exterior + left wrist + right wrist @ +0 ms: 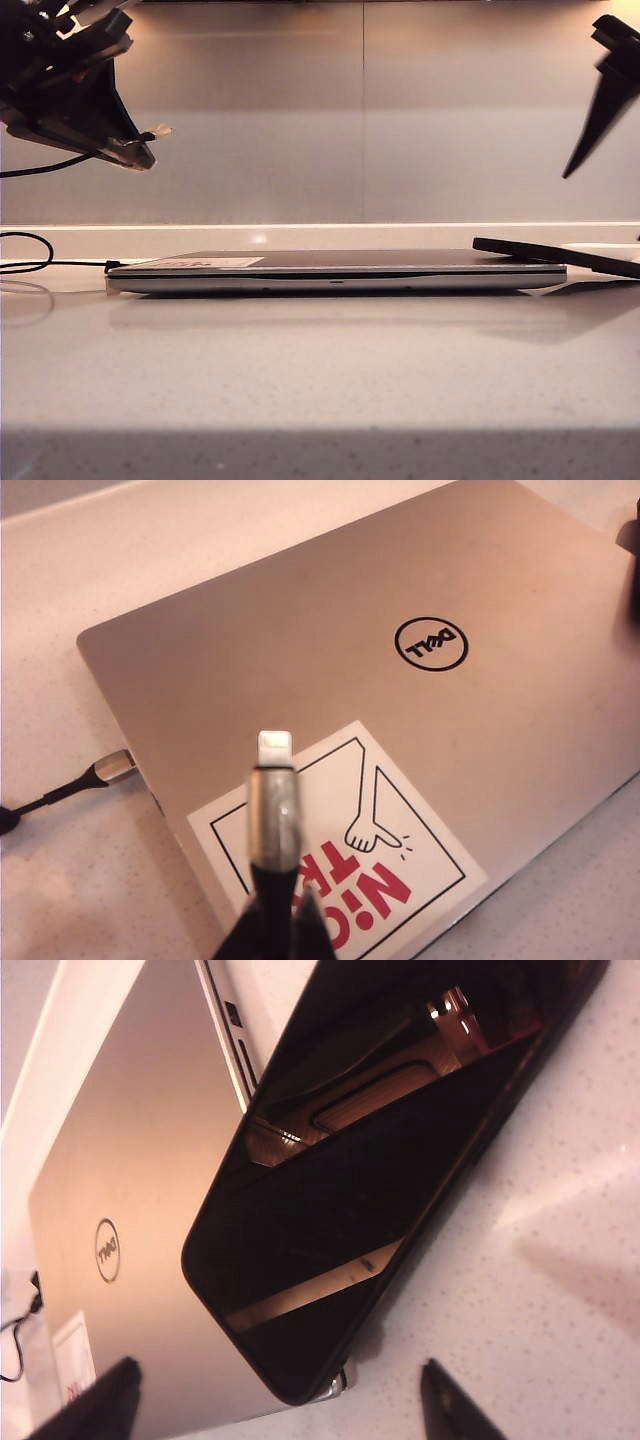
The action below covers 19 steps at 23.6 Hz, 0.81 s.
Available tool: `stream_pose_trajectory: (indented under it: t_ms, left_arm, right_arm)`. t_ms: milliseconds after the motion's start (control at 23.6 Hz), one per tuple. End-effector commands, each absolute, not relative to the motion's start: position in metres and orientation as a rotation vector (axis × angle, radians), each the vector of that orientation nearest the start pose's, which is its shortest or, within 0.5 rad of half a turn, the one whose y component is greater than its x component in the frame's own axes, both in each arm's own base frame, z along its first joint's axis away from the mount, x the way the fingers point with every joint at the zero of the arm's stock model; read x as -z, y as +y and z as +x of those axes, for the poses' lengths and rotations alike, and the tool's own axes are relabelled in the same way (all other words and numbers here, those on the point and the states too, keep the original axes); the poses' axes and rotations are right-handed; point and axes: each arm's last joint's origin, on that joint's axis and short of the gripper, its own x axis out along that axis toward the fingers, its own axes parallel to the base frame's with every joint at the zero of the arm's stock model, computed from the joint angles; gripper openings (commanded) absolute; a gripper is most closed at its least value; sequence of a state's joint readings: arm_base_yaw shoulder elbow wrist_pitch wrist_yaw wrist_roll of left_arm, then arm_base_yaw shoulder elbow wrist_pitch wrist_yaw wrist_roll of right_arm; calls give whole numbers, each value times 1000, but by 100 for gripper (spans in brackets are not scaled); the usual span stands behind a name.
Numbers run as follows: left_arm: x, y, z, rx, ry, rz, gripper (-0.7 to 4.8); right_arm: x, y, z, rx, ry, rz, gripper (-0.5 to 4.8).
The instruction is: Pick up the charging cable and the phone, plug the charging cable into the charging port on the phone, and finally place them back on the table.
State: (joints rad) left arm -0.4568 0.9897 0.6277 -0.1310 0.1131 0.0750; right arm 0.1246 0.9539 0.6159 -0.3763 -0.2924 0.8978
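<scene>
Holding the charging cable [274,810] tight in my left gripper [268,920], up in the air, its silver tip points out. My right gripper [275,1400] is spread wide above the phone [380,1160]. It lies tilted, one end on the laptop [330,272], the other toward the table [320,380]. I should come down slowly and grab its long edges.

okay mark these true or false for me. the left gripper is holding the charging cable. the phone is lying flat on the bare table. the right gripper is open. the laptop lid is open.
1. The left gripper holds the charging cable: true.
2. The phone lies flat on the bare table: false, one end rests tilted on the laptop.
3. The right gripper is open: true, above the phone.
4. The laptop lid is open: false, it is closed.
</scene>
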Motion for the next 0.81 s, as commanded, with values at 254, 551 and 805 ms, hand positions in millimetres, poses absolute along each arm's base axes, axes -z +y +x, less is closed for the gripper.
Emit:
stream_pose_trajectory:
  t_ms: [254,551,805]
  left_arm:
    - [-251,-96,188,583,449,156,-6]
    - [-251,-96,188,582,449,156,-6]
    - [-251,-96,188,583,448,156,-6]
  right_arm:
    - [-230,30,196,-18,834,961,340]
    - [-221,28,208,-1,844,969,342]
    - [-212,29,220,16,851,1015,342]
